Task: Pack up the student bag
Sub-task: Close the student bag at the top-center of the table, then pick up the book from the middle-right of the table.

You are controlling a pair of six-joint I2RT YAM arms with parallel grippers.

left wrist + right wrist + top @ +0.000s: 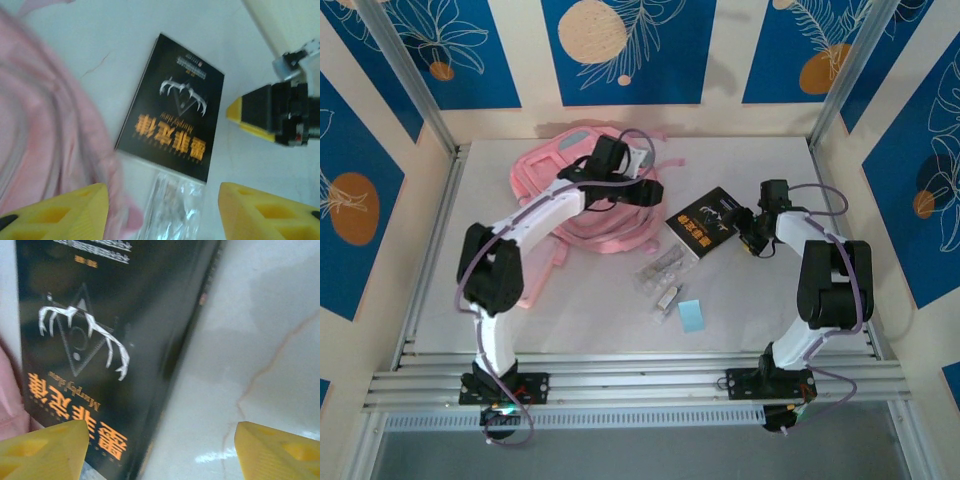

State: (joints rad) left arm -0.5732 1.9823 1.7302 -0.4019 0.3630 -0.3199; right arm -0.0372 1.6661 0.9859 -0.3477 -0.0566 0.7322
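The student bag (545, 180) is a large pink backpack lying flat at the back left of the table, and it also fills the left side of the left wrist view (45, 125). My left gripper (648, 192) hovers just past the bag's right edge, open (162, 215), with nothing between its yellow fingers. A black book (703, 222) with orange lettering lies right of the bag (172, 105). My right gripper (748, 238) sits at the book's right edge, open (162, 450), with the book (90, 340) edge between its fingers but untouched.
Clear plastic packets (660, 272) lie in front of the book, one below my left gripper (175, 205). A small pale blue card (691, 315) rests nearer the front edge. Pink straps (605, 240) trail from the bag towards the packets. Aluminium rails border the table.
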